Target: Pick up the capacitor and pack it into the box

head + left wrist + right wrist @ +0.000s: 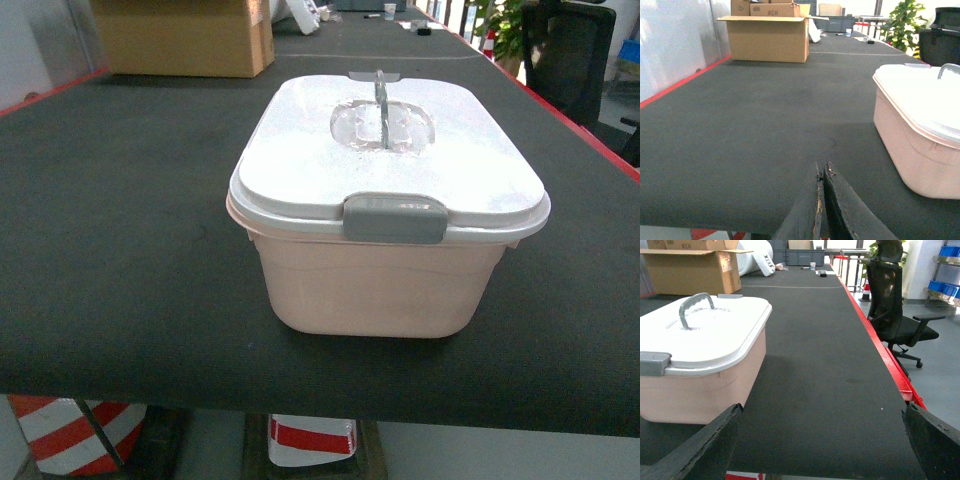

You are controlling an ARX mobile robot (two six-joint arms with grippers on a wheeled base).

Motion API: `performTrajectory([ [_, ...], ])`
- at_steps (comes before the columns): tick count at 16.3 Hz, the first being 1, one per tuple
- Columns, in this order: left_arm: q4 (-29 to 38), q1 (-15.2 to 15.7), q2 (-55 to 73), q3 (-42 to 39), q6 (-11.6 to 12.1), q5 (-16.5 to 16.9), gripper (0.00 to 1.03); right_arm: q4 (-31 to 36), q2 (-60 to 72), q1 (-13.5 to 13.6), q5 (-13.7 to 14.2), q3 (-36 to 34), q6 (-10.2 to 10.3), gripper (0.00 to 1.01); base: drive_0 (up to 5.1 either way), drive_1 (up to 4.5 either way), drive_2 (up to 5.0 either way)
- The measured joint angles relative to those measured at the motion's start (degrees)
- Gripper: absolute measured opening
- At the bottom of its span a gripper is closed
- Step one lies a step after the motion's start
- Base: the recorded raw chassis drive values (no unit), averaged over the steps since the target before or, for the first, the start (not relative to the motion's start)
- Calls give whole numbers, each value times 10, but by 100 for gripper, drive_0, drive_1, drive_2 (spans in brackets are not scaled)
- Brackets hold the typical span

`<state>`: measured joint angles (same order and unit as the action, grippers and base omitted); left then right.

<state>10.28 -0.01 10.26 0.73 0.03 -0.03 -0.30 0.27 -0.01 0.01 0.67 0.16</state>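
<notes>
a: lid (400,150) is on the pale pink tub (375,285), and the grey latch (395,217) at the near side looks folded down over the rim. so the box is shut, sitting near the front edge of the black table mat (120,250), within reach of both arms i'd judge.

b: and the handle?

a: grey handle (694,307) stands up in the middle of the lid, over a recessed well. my guess is it stands that way so the lid can be lifted.

b: where's the capacitor?

a: can't find one. nothing small lies on the mat around the tub in any view. if it's inside the tub, the lid hides it.

b: grippers?

a: left gripper (822,172) has its two dark fingers pressed together, tips meeting, nothing between them. it points level, held back short of the front of the mat. from that wrist view the tub lies at about two o'clock, near but apart.

b: right one?

a: right gripper (822,440) is spread wide, one finger (700,445) at the lower left of its view and the other at the lower right, bare mat between. the tub lies at about ten o'clock from it, just beside the left finger, not touching as far as i can tell.

b: anything else?

a: brown cardboard carton (185,35) at the far left of the table, an office chair (895,315) off the right edge. neither matters here, i think.
</notes>
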Motion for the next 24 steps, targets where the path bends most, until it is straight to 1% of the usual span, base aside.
performTrajectory([
  [1,-21,0,-15,0,0,0,2,0,0,0,0,0,0,98,0,0,0],
  [2,-110,0,-76,0,0,0,2,0,0,0,0,0,0,98,0,0,0],
  [3,-93,0,-96,2,0,0,2,0,0,0,0,0,0,98,0,0,0],
  [4,-110,0,-96,0,0,1,2,1,0,0,0,0,0,98,0,0,0],
  [5,-108,0,-97,0,0,0,3,0,0,0,0,0,0,98,0,0,0],
  [12,-105,0,-97,0,0,0,91,0,0,0,0,0,0,98,0,0,0],
  [13,-105,0,-97,0,0,0,100,0,0,0,0,0,0,98,0,0,0],
  [14,-105,0,-97,0,0,0,97,0,0,0,0,0,0,98,0,0,0],
  [24,-105,0,-97,0,0,0,98,0,0,0,0,0,0,98,0,0,0],
])
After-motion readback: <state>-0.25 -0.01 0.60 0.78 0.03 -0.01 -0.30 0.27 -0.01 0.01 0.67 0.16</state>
